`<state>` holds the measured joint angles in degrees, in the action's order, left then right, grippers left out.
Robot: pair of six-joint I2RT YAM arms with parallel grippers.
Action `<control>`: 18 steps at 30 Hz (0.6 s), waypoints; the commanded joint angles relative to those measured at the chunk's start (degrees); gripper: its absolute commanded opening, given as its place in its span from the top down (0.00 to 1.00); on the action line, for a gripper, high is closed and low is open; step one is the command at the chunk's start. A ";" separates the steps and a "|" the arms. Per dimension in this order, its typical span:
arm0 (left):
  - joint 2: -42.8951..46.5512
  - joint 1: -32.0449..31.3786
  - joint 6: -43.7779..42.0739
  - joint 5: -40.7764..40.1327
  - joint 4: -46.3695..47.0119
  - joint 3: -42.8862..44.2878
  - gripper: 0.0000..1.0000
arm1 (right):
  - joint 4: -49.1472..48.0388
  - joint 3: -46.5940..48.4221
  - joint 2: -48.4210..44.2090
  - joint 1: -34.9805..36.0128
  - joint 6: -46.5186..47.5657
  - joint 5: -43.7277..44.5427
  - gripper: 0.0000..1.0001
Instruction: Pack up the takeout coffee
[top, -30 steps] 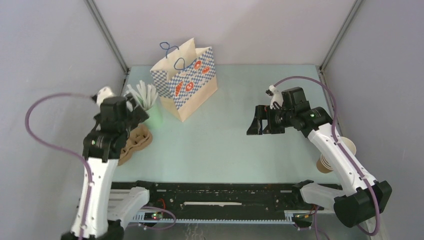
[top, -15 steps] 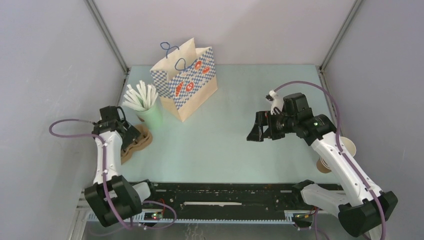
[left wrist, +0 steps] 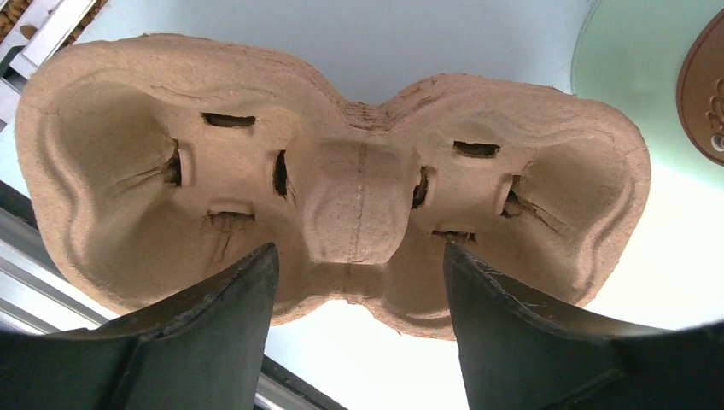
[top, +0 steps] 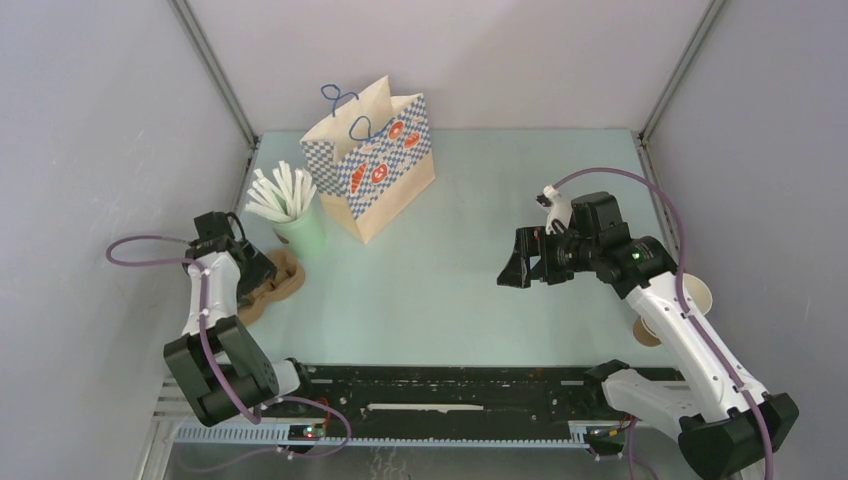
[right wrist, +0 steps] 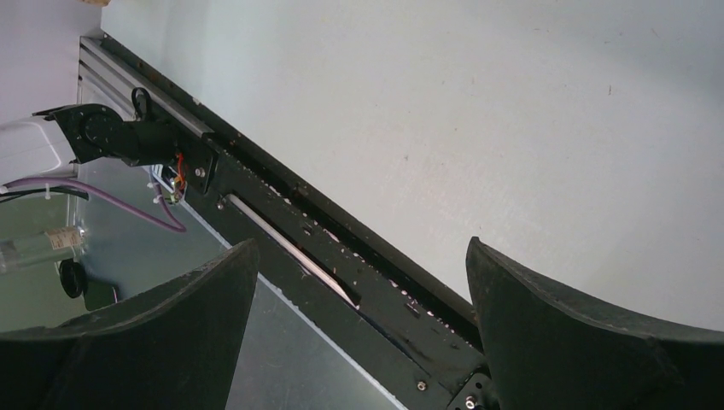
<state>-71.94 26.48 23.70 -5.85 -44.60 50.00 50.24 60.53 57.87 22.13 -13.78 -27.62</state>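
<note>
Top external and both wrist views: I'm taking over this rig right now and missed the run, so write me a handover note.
Left gripper: open, fingers on either side of the pulp cup carrier, not closed on it.
Right gripper: open and empty, above bare table.
Things: the checkered paper bag stands upright at the back left, with the green cup of white sticks beside it. The stack of lidless paper cups is by the right arm. No lidded coffee cup shows in any view.
Done: nothing I can confirm.
Left: find the lidded coffee cup and get it into the bag.
</note>
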 commanded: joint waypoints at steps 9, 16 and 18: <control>-0.89 0.60 -3.18 -2.43 1.89 0.41 0.32 | -2.91 0.20 1.41 -0.40 0.47 -0.93 0.00; -2.98 0.59 -4.92 -2.85 3.21 0.77 0.41 | -3.11 0.19 2.24 -0.68 0.08 -1.81 0.00; -3.26 0.62 -5.51 -2.86 3.36 1.01 0.47 | -3.17 0.19 2.41 -0.77 0.04 -2.02 0.00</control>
<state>-74.67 26.55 20.67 -7.57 -43.00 50.00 48.82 60.53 60.10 21.71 -13.82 -28.47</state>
